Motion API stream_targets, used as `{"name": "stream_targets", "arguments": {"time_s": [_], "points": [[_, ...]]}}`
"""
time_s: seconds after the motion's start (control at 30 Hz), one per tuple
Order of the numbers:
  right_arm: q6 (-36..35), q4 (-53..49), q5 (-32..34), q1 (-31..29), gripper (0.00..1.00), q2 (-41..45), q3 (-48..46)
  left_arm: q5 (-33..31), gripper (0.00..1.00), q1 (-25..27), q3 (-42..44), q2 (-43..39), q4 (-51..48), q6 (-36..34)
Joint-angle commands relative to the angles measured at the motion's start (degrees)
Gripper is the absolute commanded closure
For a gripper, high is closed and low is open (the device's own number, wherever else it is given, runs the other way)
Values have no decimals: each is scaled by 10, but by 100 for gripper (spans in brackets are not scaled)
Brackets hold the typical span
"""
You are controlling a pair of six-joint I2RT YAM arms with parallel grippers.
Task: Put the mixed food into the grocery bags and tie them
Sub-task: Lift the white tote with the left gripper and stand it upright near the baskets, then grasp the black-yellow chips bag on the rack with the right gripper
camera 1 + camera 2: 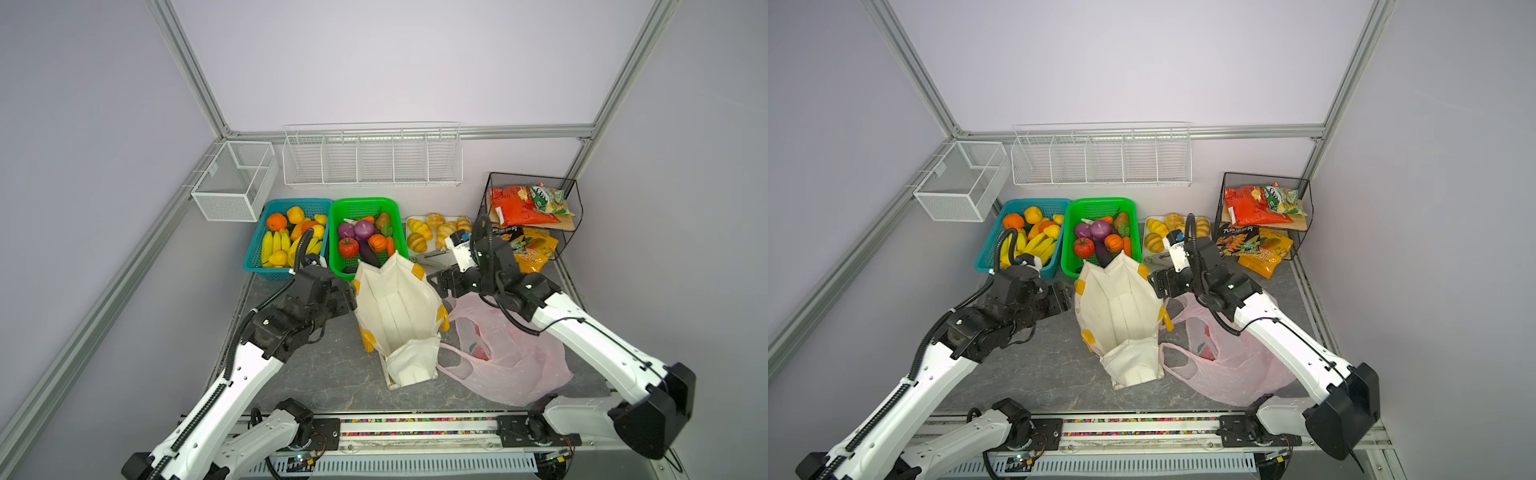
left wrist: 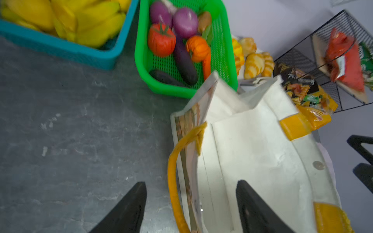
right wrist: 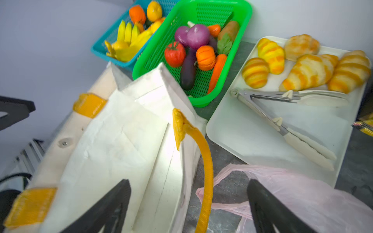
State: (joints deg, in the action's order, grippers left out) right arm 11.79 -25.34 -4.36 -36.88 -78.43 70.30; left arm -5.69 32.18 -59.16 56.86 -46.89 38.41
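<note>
At the front edge, a rail (image 1: 415, 428) carries both arm bases beside the grey marbled tabletop (image 1: 324, 374). Mid-table the canvas tote (image 1: 399, 307) stands open. The left gripper (image 2: 191, 182) and right gripper (image 3: 188, 180) flank it, jaws spread wide, each just outside the tote and clamping nothing. The pink bag (image 1: 511, 365) lies crumpled just right of the tote. Beyond, the green basket (image 1: 361, 205) holds the tomato (image 1: 348, 247), onion (image 1: 364, 229), pumpkin (image 1: 377, 242) and eggplant (image 1: 369, 255). Snack packets (image 1: 536, 249) sit at a black wire rack (image 2: 298, 58). White wire baskets (image 1: 374, 162) hang on lilac walls (image 1: 395, 62).
</note>
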Motion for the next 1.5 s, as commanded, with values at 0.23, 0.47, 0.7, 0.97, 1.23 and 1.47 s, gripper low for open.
{"name": "stream_targets", "arguments": {"time_s": [0.23,0.47,0.7,0.97,1.23,1.47], "points": [[23,-8,-9,-14,70,-18,-34,124,91,-4,43,78,141,-15],[42,-3,-41,-21,78,43,-85,207,100,-3,-17,159,158,-85],[38,-30,23,-14,56,88,-84,208,100,-5,-56,200,144,-134],[31,-45,1,113,23,132,-46,205,100,-7,-22,176,164,-147],[140,73,-40,312,13,84,-100,210,100,-8,-8,163,183,-159],[256,233,12,404,14,-56,-139,229,100,-9,-1,161,200,-155]]}}
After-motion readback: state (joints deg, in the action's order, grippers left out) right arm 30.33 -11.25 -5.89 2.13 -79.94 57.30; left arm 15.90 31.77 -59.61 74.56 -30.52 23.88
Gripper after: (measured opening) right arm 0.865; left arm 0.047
